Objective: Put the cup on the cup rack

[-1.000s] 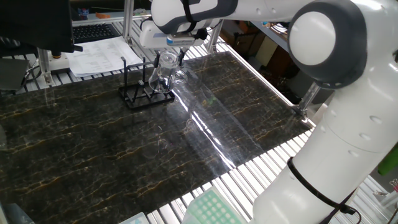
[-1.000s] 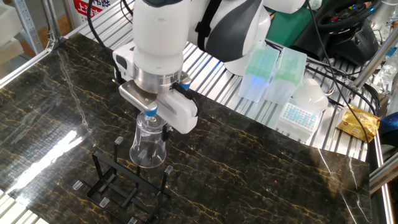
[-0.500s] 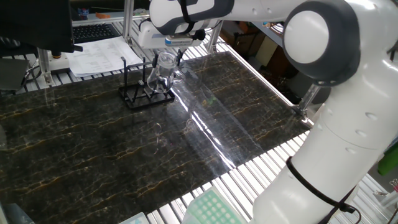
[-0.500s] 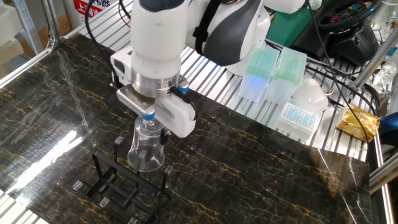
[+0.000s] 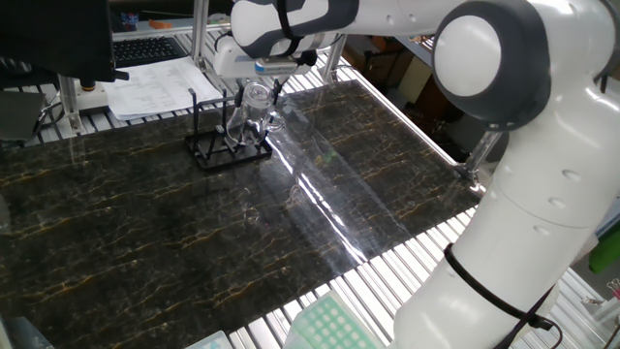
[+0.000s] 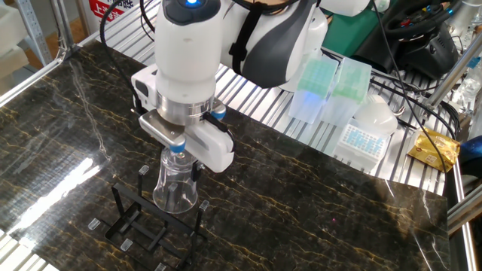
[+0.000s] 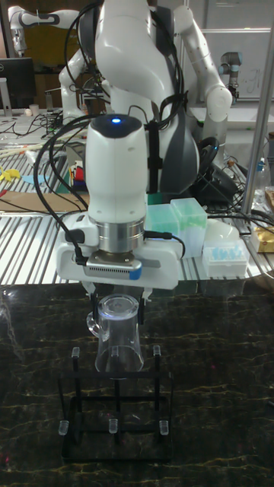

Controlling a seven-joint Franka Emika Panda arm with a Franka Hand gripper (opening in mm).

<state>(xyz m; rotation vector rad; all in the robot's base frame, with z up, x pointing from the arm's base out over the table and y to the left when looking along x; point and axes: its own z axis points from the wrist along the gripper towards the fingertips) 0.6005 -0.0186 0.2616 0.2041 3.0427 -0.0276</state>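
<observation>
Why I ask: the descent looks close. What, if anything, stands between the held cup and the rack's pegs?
Nothing visible does. The gripper holds the cup inverted directly above the cup rack, and its mouth is already down among the pegs.

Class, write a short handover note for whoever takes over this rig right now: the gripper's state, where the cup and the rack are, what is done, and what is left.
Gripper: shut on the cup's base, pointing down.
Cup: inverted, mouth down, held over the cup rack with its mouth among the upright pegs. A peg can be seen inside it.
Cup rack: standing on the dark marble table, no other cup on it.
Done: cup picked up, turned over, brought above the rack.
Left: lower the cup until seated, open the gripper, lift clear.
</observation>
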